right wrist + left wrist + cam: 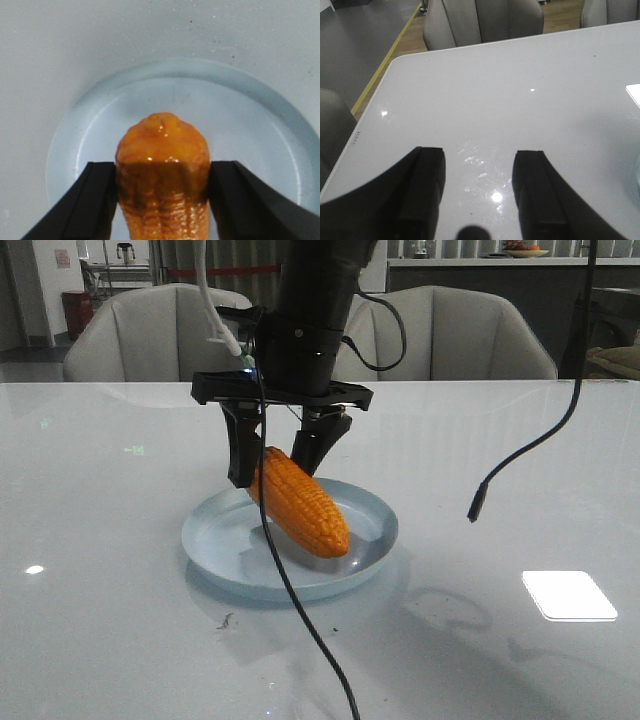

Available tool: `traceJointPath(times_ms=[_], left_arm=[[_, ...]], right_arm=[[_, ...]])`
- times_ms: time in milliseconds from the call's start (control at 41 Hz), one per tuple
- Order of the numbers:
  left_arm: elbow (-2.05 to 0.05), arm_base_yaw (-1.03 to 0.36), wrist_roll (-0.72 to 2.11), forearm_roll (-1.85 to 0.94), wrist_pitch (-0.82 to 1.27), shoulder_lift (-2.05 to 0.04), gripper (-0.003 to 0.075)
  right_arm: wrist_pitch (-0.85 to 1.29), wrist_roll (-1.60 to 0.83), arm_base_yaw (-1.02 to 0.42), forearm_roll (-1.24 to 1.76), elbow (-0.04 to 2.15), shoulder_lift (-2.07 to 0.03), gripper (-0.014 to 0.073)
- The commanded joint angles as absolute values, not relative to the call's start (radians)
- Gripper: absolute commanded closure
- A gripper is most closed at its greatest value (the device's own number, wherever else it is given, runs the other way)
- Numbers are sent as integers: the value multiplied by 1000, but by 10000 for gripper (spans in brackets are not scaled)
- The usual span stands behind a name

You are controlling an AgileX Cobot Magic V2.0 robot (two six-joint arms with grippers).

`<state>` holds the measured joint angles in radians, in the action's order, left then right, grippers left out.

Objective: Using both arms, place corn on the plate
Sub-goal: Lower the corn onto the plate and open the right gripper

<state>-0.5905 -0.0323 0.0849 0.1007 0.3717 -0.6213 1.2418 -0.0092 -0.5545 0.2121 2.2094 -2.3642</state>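
Right gripper (285, 455) clamped on corn (298, 502), cob tilted, low end resting in plate (215, 550) for release. Left gripper (479, 187) spread apart, empty, over bare table (520, 90).

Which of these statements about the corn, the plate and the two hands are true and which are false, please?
1. The right hand grips the corn on both sides. True.
2. The corn stands upright on the bare table beside the plate. False: it slants over the plate, its lower end at the plate's inside.
3. The left hand is open and holds nothing. True.
4. The plate is dark red. False: it is pale blue.
5. A loose cable end hangs above the table. True.
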Motion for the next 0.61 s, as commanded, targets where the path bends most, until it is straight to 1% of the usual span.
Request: traceJointPath(times_ms=[0, 49, 73, 317, 438, 585], left_arm=[[-621, -29, 74, 99, 285, -619, 340], [-621, -29, 74, 99, 285, -619, 340], [-621, -29, 74, 99, 285, -619, 340], [-621, -29, 74, 99, 285, -619, 340], [-621, -29, 74, 99, 285, -619, 340], [-621, -29, 74, 99, 285, -619, 340]], right_arm=[[1279, -22, -550, 219, 2242, -2291, 8], [1279, -22, -550, 219, 2242, -2291, -29], [1279, -23, -550, 219, 2242, -2291, -32], [1268, -44, -543, 218, 2247, -2263, -29], [1258, -44, -516, 213, 2247, -2195, -29], [1284, -44, -458, 173, 2247, -2055, -29]])
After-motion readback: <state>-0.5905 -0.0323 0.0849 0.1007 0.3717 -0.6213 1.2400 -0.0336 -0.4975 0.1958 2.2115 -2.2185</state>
